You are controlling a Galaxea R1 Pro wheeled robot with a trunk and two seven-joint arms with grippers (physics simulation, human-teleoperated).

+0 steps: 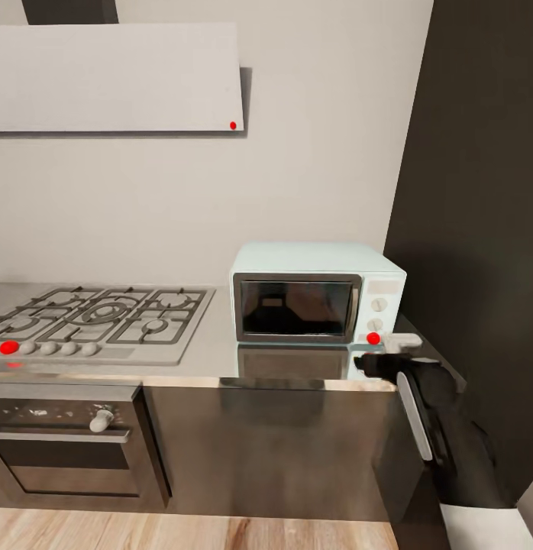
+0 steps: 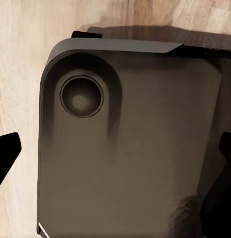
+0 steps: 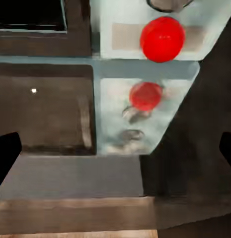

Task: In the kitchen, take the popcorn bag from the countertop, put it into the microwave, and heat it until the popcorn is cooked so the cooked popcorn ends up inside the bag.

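The pale blue-white microwave (image 1: 316,294) stands on the grey countertop (image 1: 213,340) with its dark glass door shut. Its round light (image 1: 373,338) glows red below the two white knobs. My right gripper (image 1: 385,351) hovers just in front of that light, low over the counter's right end. In the right wrist view the red light (image 3: 162,38) is close ahead, mirrored in the shiny countertop (image 3: 70,173), and the right gripper (image 3: 115,153) is open with nothing between its fingers. My left gripper (image 2: 115,158) is open over my own dark base. The popcorn bag is out of view.
A steel gas hob (image 1: 98,313) with a red front knob (image 1: 8,347) lies left of the microwave, under a flat white hood (image 1: 114,76). A black oven (image 1: 64,451) sits below it. A tall dark cabinet (image 1: 480,191) walls the right side. Wood floor (image 1: 182,531) runs below.
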